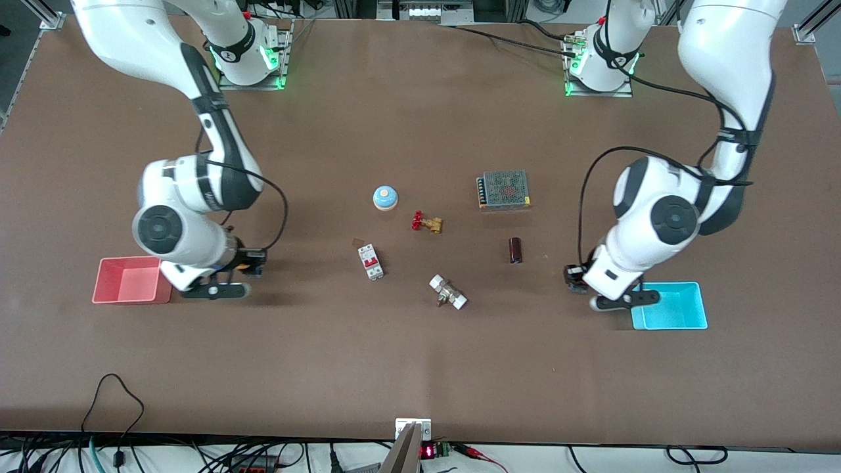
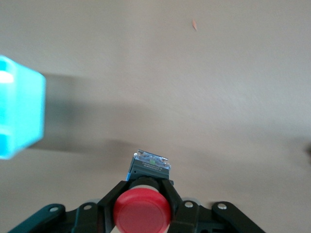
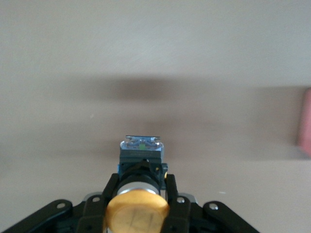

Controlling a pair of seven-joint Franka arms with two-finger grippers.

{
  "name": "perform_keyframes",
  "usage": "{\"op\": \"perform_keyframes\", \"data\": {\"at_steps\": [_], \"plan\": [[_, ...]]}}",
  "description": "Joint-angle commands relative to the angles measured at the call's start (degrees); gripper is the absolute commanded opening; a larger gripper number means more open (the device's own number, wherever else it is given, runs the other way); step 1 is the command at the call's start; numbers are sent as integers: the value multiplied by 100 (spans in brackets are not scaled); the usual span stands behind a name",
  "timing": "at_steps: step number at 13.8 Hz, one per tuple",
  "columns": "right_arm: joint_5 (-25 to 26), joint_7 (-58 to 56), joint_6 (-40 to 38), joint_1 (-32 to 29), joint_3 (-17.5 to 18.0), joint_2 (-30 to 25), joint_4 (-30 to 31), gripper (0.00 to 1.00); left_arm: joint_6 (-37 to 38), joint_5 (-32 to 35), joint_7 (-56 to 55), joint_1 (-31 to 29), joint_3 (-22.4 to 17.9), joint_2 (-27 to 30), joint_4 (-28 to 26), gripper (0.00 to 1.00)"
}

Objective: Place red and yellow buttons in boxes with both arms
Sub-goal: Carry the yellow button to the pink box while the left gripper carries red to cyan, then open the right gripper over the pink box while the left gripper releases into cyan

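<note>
My right gripper (image 1: 253,261) is shut on the yellow button (image 3: 137,212), its fingers (image 3: 171,187) clamped on the neck under the orange-yellow cap. It hangs over the table just beside the pink-red box (image 1: 97,282), which shows at the edge of the right wrist view (image 3: 305,121). My left gripper (image 1: 573,277) is shut on the red button (image 2: 142,211), dark base pointing away. It hangs over the table beside the cyan box (image 1: 702,309), also in the left wrist view (image 2: 19,111). Both boxes look empty.
In the table's middle lie a blue-domed bell (image 1: 386,197), a red-handled brass valve (image 1: 427,223), a grey mesh-topped box (image 1: 504,190), a white and red breaker (image 1: 370,261), a dark cylinder (image 1: 516,250) and a brass fitting (image 1: 448,292).
</note>
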State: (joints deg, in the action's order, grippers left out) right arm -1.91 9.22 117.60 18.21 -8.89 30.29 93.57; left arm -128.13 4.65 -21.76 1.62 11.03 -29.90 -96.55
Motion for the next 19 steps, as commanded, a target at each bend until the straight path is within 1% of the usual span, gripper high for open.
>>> {"op": "perform_keyframes", "data": {"at_steps": [1, 4, 7, 10, 13, 15, 17, 19], "plan": [[-46, -926, -238, -378, -384, -172, -93, 19, 428, 107, 740, -406, 14, 11, 364, 13], [-55, -1816, -255, -1080, -421, -128, -93, 19, 464, 107, 1523, -881, 13, -7, 471, 13], [-99, -2380, -220, -1565, -421, 29, -102, 19, 438, 107, 2235, -1250, 13, -182, 541, 13], [-90, -2512, -176, -1750, -421, 161, -120, 19, 289, 107, 2694, -1550, 5, -445, 550, 13], [-90, -2575, -141, -1847, -421, 346, -128, 19, -80, 107, 2703, -1568, -13, -753, 541, 14], [-73, -2601, 51, -1838, -421, 468, -233, 19, -239, 107, 2712, -1577, -30, -903, 532, 15], [-55, -2610, 52, -1838, -421, 636, -444, 19, -370, 150, 2712, -1577, -92, -1017, 524, 21], [-46, -2610, 61, -1847, -421, 724, -445, 19, -432, 195, 2712, -1577, -127, -1061, 523, 29]]}}
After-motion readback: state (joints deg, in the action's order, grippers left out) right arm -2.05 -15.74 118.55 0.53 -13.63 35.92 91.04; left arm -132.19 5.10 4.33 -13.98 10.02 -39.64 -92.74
